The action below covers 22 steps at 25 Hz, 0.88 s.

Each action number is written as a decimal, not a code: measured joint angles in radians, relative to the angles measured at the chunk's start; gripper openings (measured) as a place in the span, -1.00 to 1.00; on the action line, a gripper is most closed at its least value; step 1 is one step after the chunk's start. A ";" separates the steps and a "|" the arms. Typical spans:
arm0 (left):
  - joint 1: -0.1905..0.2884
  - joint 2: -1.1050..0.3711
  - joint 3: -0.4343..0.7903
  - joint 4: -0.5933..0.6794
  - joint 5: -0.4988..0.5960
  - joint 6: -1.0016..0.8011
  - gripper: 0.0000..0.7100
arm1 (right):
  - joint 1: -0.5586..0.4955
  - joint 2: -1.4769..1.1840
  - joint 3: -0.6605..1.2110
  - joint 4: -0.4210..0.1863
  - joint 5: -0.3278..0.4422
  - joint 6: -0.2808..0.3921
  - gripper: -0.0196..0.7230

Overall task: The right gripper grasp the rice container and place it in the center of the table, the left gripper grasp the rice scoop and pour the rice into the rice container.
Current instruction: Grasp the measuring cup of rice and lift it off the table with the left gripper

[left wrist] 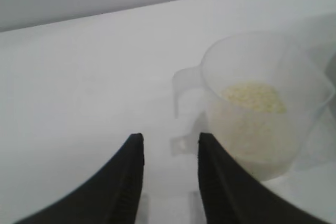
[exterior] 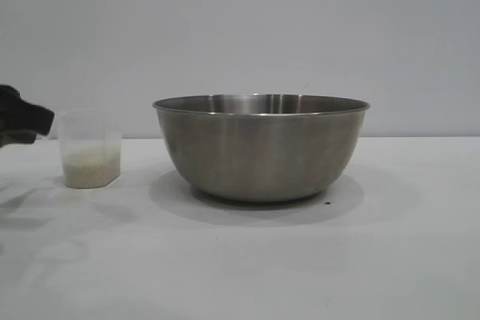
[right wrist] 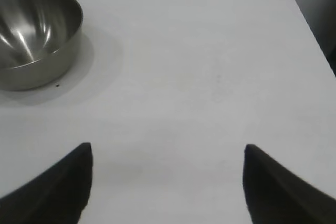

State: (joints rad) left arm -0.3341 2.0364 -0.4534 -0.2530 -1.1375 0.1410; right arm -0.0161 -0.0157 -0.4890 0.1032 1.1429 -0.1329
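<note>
The rice container (exterior: 261,148), a big steel bowl, stands mid-table and holds nothing; it also shows far off in the right wrist view (right wrist: 34,35). To its left stands the rice scoop (exterior: 90,148), a translucent cup with rice (exterior: 91,168) in its bottom. My left gripper (exterior: 41,124) comes in from the left edge at the cup's rim height. In the left wrist view it (left wrist: 169,137) is open with nothing between the fingers, and the scoop's loop handle (left wrist: 184,85) lies just beyond the tips. The right gripper (right wrist: 168,148) hangs wide open over bare table, well away from the bowl.
The white table (exterior: 300,260) stretches wide in front of and to the right of the bowl. Its far right edge and rounded corner (right wrist: 294,3) show in the right wrist view. A plain grey wall stands behind.
</note>
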 joint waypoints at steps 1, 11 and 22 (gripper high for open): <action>0.000 0.005 -0.004 0.000 0.000 0.006 -0.29 | 0.000 0.000 0.000 0.000 0.000 0.000 0.41; 0.002 0.017 -0.053 -0.016 0.000 0.037 -0.29 | 0.000 0.000 0.000 0.000 0.000 0.000 0.41; 0.114 0.022 -0.077 0.152 0.000 0.037 -0.29 | 0.000 0.000 0.000 0.000 0.000 0.000 0.41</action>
State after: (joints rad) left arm -0.2204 2.0579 -0.5301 -0.1010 -1.1375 0.1781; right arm -0.0161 -0.0157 -0.4890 0.1032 1.1429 -0.1329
